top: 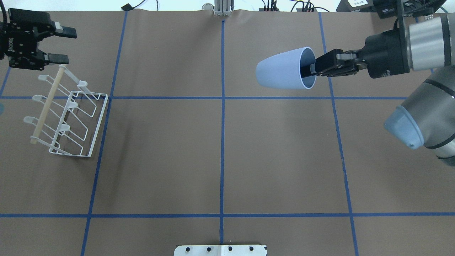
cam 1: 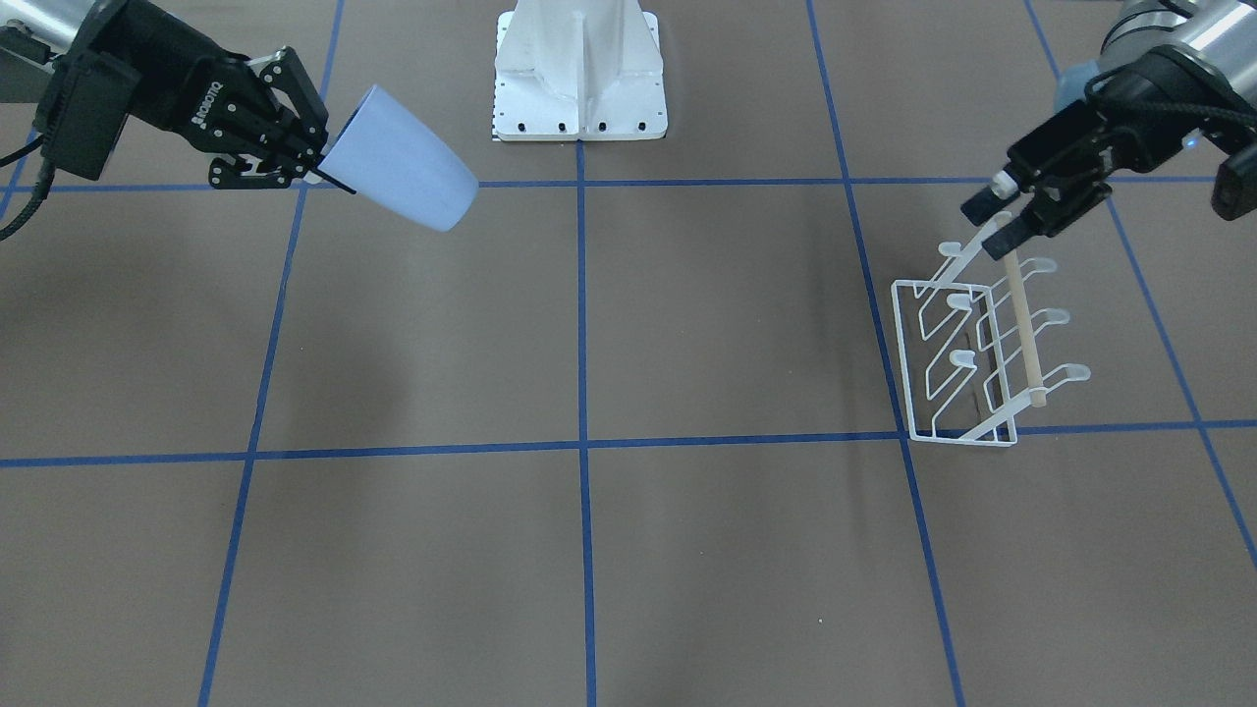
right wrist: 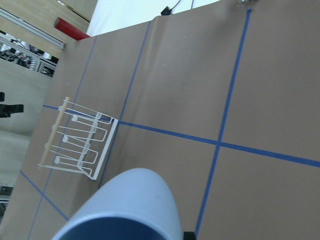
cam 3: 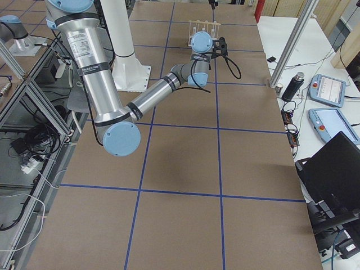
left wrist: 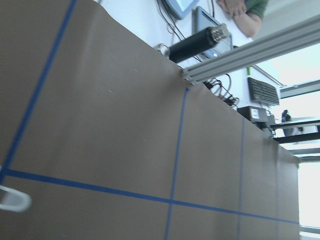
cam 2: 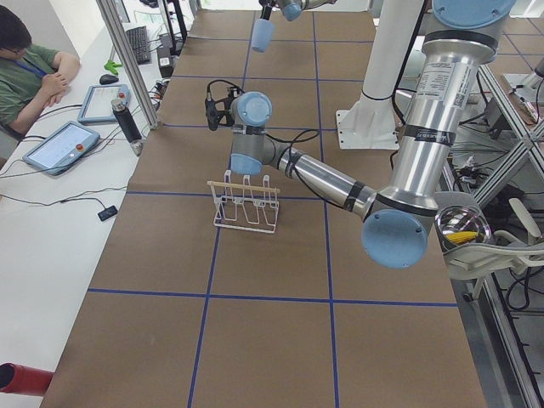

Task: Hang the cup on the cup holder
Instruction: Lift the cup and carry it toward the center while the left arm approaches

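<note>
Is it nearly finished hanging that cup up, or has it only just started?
Partway. Done: the right gripper holds the light-blue plastic tumbler by its rim, sideways, above the table. In hand: the left gripper is open by the dowel end of the white wire rack. Left: the tumbler is far across the table from the rack, whose prongs are all bare, so carrying over and hanging remain.

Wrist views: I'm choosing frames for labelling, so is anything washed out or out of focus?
Left wrist view: the background at upper right is blown out to white, the brown table cover is evenly lit, and a prong tip is cropped at the left edge. Right wrist view: the cup fills the bottom, close and soft-edged; the cup holder beyond is sharp, without glare.
</note>
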Controlling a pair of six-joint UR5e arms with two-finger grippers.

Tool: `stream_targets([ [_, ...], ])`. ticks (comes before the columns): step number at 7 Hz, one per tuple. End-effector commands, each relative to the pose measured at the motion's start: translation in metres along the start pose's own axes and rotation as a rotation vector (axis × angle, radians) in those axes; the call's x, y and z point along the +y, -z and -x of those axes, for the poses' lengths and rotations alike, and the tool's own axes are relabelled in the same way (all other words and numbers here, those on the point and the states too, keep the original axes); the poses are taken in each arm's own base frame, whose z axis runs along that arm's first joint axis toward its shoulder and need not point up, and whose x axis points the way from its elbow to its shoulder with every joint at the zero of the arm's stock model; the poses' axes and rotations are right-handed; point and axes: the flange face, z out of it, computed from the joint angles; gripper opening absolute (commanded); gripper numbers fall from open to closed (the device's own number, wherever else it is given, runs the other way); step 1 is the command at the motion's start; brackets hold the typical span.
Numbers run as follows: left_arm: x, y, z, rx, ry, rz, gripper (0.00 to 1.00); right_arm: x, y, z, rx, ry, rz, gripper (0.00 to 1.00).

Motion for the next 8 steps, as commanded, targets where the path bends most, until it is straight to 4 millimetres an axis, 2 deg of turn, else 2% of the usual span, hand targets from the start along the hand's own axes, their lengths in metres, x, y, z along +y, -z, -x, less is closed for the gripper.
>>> stream_targets([
  [1,0.043,-0.037,-0.048,0.110,-0.007,0.105,0.98,0.057,-0.040,0.028,-0.272,-0.066,-0.092,0.00],
  [2,0.061,-0.046,-0.076,0.184,0.047,0.101,0.98,0.084,-0.059,0.037,-0.358,-0.085,-0.127,0.00],
  [3,0.085,-0.053,-0.095,0.262,0.093,0.118,0.98,0.105,-0.071,0.044,-0.430,-0.105,-0.158,0.00],
  [4,0.106,-0.060,-0.103,0.362,0.158,0.115,0.98,0.119,-0.079,0.046,-0.477,-0.115,-0.171,0.00],
  [5,0.134,-0.077,-0.102,0.463,0.240,0.136,0.98,0.126,-0.079,0.046,-0.521,-0.118,-0.179,0.00],
  [6,0.151,-0.092,-0.097,0.482,0.273,0.150,0.98,0.127,-0.078,0.047,-0.533,-0.115,-0.179,0.00],
  [8,0.155,-0.095,-0.096,0.482,0.280,0.155,0.98,0.124,-0.074,0.055,-0.597,-0.111,-0.216,0.00],
])
